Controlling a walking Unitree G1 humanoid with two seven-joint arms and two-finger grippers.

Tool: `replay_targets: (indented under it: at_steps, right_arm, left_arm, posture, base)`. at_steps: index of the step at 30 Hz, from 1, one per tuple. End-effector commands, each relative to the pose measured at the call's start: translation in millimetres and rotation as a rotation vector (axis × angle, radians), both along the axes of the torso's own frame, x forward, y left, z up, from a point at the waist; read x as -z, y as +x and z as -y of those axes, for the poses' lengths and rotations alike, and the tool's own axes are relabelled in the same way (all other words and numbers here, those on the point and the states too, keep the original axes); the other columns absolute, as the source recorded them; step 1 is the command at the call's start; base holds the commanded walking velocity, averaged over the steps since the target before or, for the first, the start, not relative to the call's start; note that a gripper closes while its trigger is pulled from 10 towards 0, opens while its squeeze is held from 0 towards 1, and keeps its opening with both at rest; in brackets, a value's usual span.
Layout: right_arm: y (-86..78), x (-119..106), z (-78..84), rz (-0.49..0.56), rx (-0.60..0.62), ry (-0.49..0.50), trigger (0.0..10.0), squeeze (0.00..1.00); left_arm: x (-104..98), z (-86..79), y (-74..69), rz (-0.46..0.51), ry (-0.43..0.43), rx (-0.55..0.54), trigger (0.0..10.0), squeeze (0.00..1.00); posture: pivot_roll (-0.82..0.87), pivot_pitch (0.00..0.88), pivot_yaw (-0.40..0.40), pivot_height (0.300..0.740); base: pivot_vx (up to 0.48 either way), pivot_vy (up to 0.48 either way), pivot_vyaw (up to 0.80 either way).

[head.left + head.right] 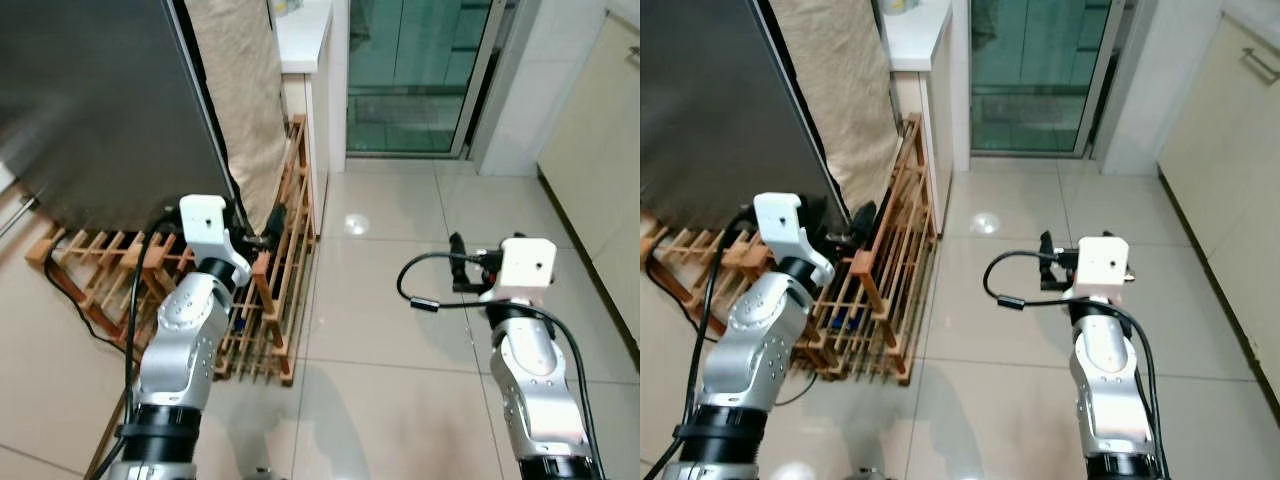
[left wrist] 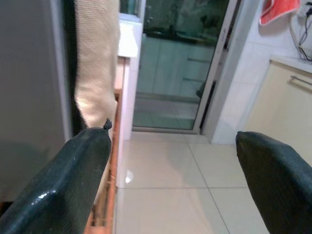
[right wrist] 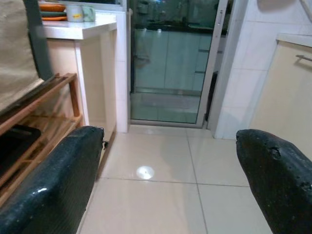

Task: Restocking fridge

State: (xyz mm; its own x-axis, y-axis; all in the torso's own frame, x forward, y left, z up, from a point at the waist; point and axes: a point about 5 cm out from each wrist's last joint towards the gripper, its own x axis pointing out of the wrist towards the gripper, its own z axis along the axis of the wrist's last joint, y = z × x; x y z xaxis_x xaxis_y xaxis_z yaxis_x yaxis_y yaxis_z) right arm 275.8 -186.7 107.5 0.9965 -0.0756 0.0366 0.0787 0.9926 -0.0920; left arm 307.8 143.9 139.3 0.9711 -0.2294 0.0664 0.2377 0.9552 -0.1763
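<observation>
Grey steel marks the fridge (image 1: 100, 110) at the robot's left, its door shut and its top cut off by the frame. A beige cloth (image 1: 235, 90) hangs beside it, over a wooden rack (image 1: 280, 290) on the tiled floor (image 1: 400, 330). The left tool (image 2: 170, 180) hovers near the rack with fingers spread, grasping nothing; the right tool (image 3: 168, 180) is likewise released above bare tiles. Beyond stand a white counter (image 3: 80, 30) and a glass door (image 1: 415, 70).
</observation>
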Motion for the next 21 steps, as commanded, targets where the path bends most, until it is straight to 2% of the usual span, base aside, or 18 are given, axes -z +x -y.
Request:
replay_targets:
  at_steps: [1,6,10,11,12,13,14,18,19,21]
  right_arm:
    - [3.6,-11,-5.4,0.059,-0.022,-0.021,10.0,0.0]
    - [1.1,-25,-13.1,0.124,-0.058,-0.07,10.0,0.0]
    - [-10.2,-29,-18.2,0.138,-0.066,-0.072,10.0,0.0]
    - [-29.8,-19,-12.4,0.089,-0.029,-0.072,10.0,0.0]
    - [-40.5,-14,-8.8,0.059,-0.019,-0.079,10.0,0.0]
    - [-40.5,-14,-8.8,0.059,-0.019,-0.079,10.0,0.0]
    - [-48.8,-11,-5.7,0.042,-0.013,-0.09,10.0,0.0]
    - [-53.6,-8,-1.5,0.016,-0.016,-0.104,10.0,0.0]
    - [-50.3,-8,-1.6,0.02,-0.01,-0.101,10.0,0.0]
    - [-45.0,-9,-3.1,0.029,-0.014,-0.096,10.0,0.0]
  left_arm:
    - [-8,-4.1,2.8,0.021,-0.031,-0.031,10.0,0.0]
    - [-12,-11.6,2.8,0.034,-0.04,-0.085,10.0,0.0]
    - [-14,-17.1,-3.4,0.033,-0.058,-0.117,10.0,0.0]
    - [-12,-26.8,-18.4,0.036,-0.03,-0.104,10.0,0.0]
    - [-11,-32.5,-26.1,0.033,-0.01,-0.099,10.0,0.0]
    - [-11,-32.5,-26.1,0.033,-0.01,-0.099,10.0,0.0]
    - [-9,-35.7,-32.0,0.028,0.0,-0.094,10.0,0.0]
    - [-6,-22.8,-35.4,0.014,0.012,-0.034,10.0,0.0]
    - [-7,-15.0,-33.5,0.025,0.05,-0.02,10.0,0.0]
    - [-9,-9.8,-31.2,0.038,0.075,-0.016,10.0,0.0]
  posture:
    - [-0.12,0.0,0.09,0.74]
    - [-0.12,0.0,0.088,0.74]
    - [-0.13,0.0,0.085,0.74]
    - [-0.12,0.0,0.071,0.74]
    - [-0.12,0.0,0.071,0.74]
    - [-0.12,0.0,0.071,0.74]
    - [-0.11,0.0,0.064,0.74]
    - [-0.1,0.0,0.047,0.74]
    - [-0.1,0.0,0.05,0.74]
    - [-0.1,0.0,0.053,0.74]
  base:
    - [0.48,0.0,0.0]
    - [0.48,0.0,0.0]
    - [0.48,0.0,0.0]
    - [0.48,0.0,0.0]
    - [0.48,0.0,0.0]
    - [0.48,0.0,0.0]
    - [0.48,0.0,0.0]
    - [0.48,0.0,0.0]
    - [0.0,0.0,0.0]
    - [0.0,0.0,0.0]
